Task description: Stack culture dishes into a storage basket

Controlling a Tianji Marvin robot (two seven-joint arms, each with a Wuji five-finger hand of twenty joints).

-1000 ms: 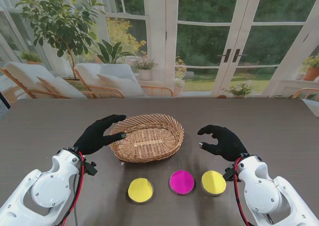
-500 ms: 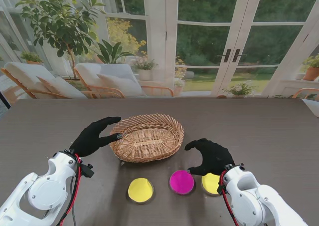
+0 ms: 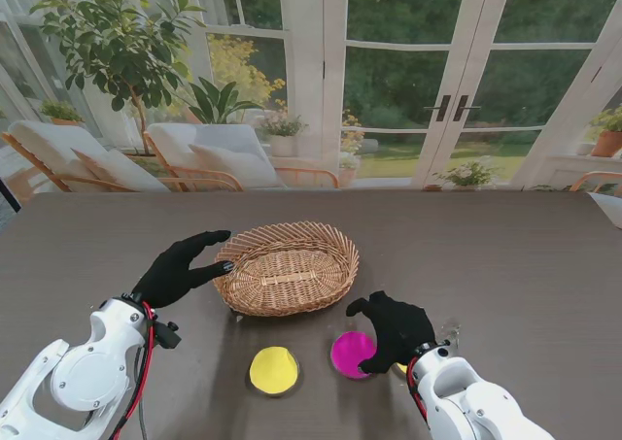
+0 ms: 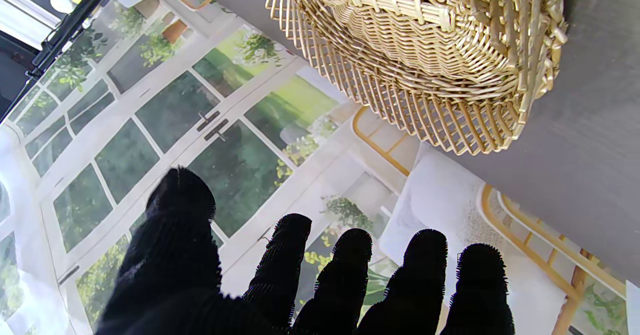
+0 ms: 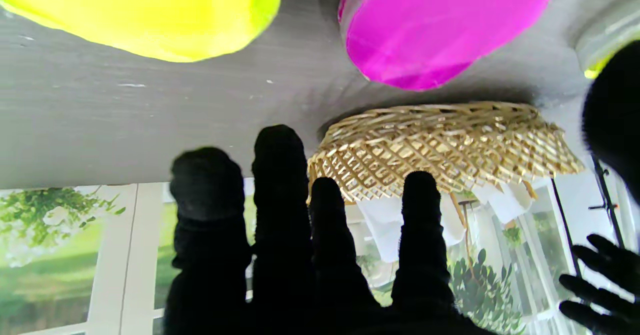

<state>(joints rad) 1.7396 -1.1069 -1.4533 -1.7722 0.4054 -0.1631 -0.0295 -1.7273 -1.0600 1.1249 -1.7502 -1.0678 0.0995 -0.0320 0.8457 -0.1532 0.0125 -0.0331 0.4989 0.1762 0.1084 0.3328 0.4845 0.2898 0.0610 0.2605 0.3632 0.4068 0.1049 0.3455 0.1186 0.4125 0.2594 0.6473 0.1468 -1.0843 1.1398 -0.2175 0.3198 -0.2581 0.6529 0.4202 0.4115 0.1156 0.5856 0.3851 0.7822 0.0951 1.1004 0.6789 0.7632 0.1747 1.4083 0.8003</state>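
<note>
A wicker basket (image 3: 288, 267) sits mid-table, the left hand (image 3: 180, 268) beside its left rim, fingers spread, holding nothing. Nearer lie a yellow dish (image 3: 274, 370) and a magenta dish (image 3: 352, 354). The right hand (image 3: 394, 329) hovers empty with fingers apart, covering another yellow dish (image 5: 597, 45).

Sunlit glazed doors (image 3: 457, 81), patio loungers (image 3: 204, 153)

You see a basket (image 3: 289, 266) of woven pale wicker, rough and open-laced at its rim. The magenta dish (image 3: 351, 353) and yellow dish (image 3: 274, 370) look like smooth, bright plastic. Each robot hand (image 3: 182, 267) (image 3: 394, 328) wears matt black knitted cloth. The surface (image 3: 525, 255) is dark grey, matt, finely grained like wood.
</note>
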